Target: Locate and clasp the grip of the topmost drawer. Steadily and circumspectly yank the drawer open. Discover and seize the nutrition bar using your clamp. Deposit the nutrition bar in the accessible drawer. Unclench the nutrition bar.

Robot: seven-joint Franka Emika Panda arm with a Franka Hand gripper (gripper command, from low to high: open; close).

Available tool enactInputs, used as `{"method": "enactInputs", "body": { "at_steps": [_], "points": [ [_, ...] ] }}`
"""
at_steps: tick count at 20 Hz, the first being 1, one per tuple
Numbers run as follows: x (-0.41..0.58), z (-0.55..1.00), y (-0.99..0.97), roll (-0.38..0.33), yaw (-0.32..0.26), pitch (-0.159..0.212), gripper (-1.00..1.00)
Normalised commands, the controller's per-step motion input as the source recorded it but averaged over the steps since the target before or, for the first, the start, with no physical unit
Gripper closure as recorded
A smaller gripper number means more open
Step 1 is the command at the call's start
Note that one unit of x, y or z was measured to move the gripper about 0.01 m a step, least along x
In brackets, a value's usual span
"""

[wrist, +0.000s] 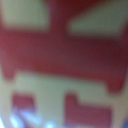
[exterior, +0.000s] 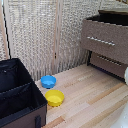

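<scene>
Bowls beside black bin; drawer open.

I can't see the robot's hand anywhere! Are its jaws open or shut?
Gripper: cannot be told. The wrist view shows only a blurred red and yellow packet up close, no jaws.

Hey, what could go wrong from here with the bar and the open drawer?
The nutrition bar fills the wrist view as a red-yellow blur with no end effector fingers showing, so the grip cannot be seen; it might slip. The topmost drawer shows only a narrow dark opening, so a misaligned release could hit its front.
</scene>
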Motion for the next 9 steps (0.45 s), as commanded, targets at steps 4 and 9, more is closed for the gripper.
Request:
{"method": "enactInputs", "body": {
  "at_steps": [4, 9],
  "points": [
    [0.086, -0.03, 0.0, 0.0, 0.012, 0.026, -1.0],
    [0.071, 0.0, -0.01, 0.0, 0.004, 0.021, -1.0]
  ]
}}
